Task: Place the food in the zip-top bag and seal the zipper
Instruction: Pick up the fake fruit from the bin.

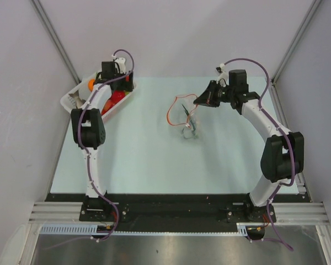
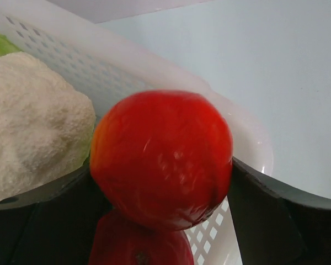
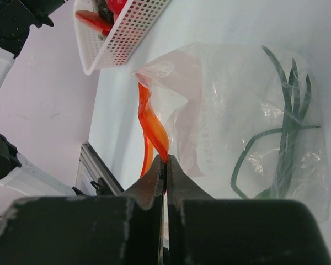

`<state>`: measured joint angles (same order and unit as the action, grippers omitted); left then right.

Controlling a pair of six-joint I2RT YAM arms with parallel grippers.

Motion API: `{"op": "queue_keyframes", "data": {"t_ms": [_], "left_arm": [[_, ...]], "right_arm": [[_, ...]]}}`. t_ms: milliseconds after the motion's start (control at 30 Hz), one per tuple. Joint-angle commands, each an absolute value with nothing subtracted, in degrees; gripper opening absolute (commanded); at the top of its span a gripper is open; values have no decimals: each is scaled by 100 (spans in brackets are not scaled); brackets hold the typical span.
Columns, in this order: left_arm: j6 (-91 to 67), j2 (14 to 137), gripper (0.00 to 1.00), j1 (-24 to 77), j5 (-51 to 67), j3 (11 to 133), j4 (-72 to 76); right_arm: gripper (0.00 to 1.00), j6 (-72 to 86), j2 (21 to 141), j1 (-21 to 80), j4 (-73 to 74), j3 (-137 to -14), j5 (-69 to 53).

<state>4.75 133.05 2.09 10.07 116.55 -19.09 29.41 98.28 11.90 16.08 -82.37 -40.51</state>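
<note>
Clenched right pincer (image 3: 165,161) pinches the zipper (image 3: 151,124), zip-top bag (image 3: 237,110) spread just beyond its tips.
Left pincer (image 2: 161,168) brackets a red tomato (image 2: 160,149) against the white basket (image 2: 127,72) wall; grip unclear.

Tomato (image 2: 161,160): covers the inner faces of the left fingers (image 2: 270,215); contact cannot be told.
Red piece (image 2: 140,251): below the tomato, cut off by the bottom edge.
Cauliflower (image 2: 33,121): beyond one finger, cut off at the left.
Zipper (image 3: 153,127): its pinched part is hidden between the right fingers (image 3: 146,187).
Basket (image 3: 127,38): cut off at the top.
</note>
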Motion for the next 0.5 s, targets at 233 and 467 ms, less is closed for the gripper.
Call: {"op": "queue_keyframes", "data": {"t_ms": [233, 467], "left_arm": [[282, 11981, 56, 176, 1353, 11198, -1530], [35, 11110, 44, 184, 2213, 11022, -1397]], "right_arm": [[0, 2891, 9896, 1327, 1459, -8578, -4376], [0, 3838, 9914, 1529, 757, -8639, -4842]]}}
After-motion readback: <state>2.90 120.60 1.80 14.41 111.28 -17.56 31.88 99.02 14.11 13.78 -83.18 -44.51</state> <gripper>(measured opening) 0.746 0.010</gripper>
